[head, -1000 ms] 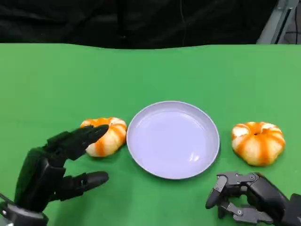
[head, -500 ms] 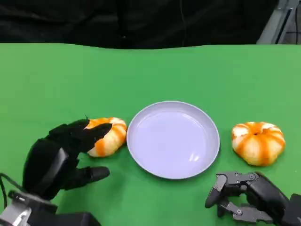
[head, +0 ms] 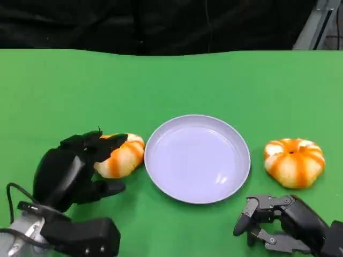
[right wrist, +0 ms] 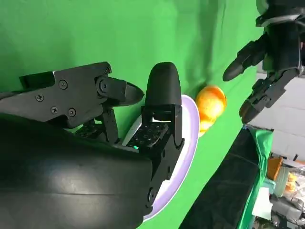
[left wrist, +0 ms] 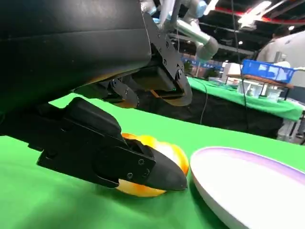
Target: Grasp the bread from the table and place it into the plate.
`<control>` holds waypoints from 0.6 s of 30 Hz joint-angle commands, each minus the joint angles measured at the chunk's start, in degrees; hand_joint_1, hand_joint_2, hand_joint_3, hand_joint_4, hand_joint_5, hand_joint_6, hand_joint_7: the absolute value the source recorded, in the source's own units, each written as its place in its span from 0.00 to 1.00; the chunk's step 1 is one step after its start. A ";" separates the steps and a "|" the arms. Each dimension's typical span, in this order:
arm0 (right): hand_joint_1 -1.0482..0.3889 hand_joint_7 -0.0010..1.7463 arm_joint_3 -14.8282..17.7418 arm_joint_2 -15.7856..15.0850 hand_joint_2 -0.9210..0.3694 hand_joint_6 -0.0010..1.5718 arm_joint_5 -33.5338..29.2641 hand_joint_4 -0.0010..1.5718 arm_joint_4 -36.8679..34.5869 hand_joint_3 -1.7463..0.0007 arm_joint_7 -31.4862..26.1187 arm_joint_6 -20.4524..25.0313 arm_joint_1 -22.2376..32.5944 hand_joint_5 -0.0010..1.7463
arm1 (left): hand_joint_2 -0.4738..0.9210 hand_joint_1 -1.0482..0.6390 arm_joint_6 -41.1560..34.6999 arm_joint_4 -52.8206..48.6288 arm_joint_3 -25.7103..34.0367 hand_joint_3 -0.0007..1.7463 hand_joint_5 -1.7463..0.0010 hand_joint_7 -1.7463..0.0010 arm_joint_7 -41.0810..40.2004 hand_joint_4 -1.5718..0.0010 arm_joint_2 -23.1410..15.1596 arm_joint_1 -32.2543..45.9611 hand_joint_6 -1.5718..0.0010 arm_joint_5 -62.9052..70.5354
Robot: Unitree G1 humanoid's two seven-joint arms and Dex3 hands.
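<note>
I have the left hand point(head: 67, 174) moving in, still open, around the bread point(head: 120, 155) on the table point(head: 177, 80), upper fingers point(head: 99, 145) draped over it, thumb below. No lift yet; the plate point(head: 236, 182) beyond the fingertips waits. Right hand point(head: 281, 225) rests curled, holding nothing.

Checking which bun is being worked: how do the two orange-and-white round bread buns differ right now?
The orange-and-white round bread bun left of the lilac plate has the left hand moving in around it, still open, fingers over its top; the orange-and-white round bread bun right of the plate sits untouched, apart from the curled right hand. The left bun lies nearly against the plate's rim; the right one sits clear. Both rest on the green table.
</note>
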State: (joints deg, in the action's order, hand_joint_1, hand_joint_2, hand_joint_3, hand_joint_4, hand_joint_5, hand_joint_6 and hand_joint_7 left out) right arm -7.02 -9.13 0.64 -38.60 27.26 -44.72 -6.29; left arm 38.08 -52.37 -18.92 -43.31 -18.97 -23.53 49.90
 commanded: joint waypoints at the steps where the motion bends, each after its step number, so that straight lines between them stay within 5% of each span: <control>1: 0.73 0.59 0.38 -0.58 0.00 0.53 0.15 0.46 1.09 0.73 -0.31 0.23 0.64 0.86 | 1.00 0.15 -0.79 -4.76 -1.52 0.08 1.00 1.00 -0.16 0.65 0.25 -3.18 0.63 -1.85; 18: 0.72 0.59 0.30 -0.53 0.00 0.53 0.11 0.46 2.41 0.73 -0.58 1.35 1.48 0.86 | 1.00 0.16 -4.74 -16.36 -6.45 0.09 0.99 1.00 2.82 0.62 3.38 -10.26 0.63 -5.17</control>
State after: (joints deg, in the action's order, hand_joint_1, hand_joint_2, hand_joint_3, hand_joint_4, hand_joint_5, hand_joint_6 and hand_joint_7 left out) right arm -7.08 -9.08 0.64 -36.68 26.99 -44.04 -5.32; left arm 34.25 -67.48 -24.79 -41.54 -15.39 -32.62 45.44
